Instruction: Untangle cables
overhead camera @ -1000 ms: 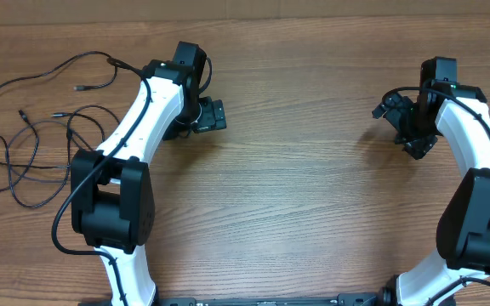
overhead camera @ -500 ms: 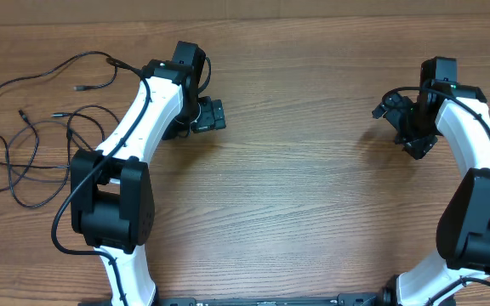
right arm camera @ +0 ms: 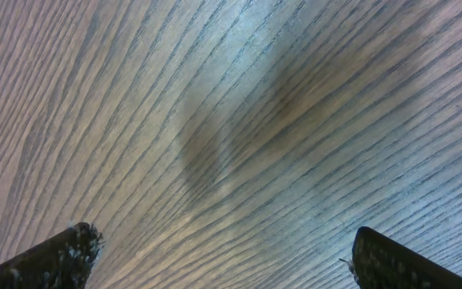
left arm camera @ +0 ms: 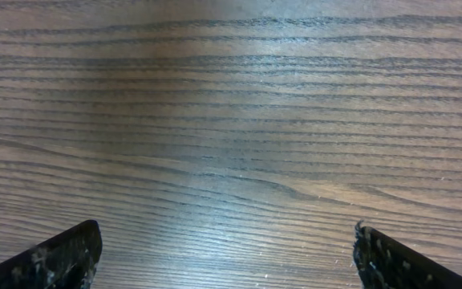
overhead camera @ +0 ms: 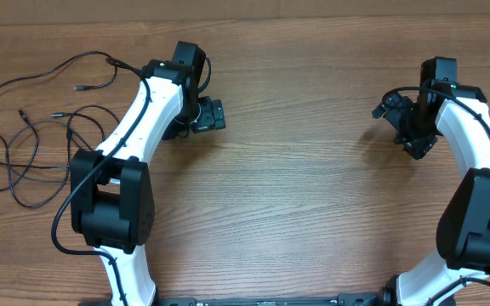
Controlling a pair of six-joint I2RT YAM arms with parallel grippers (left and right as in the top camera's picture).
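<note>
Your left claw (overhead camera: 209, 115) and right claw (overhead camera: 401, 119) are both spread wide, holding nothing; cables (overhead camera: 24, 119) sit far left on the surface (overhead camera: 296, 212). Grab at a crossing and you'll probably tighten the tangle

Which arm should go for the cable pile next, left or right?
Left. The cables lie on the left side of the table, right beside the left arm, and the left gripper is open and empty. The right gripper, also open, sits on the far side from them.
</note>
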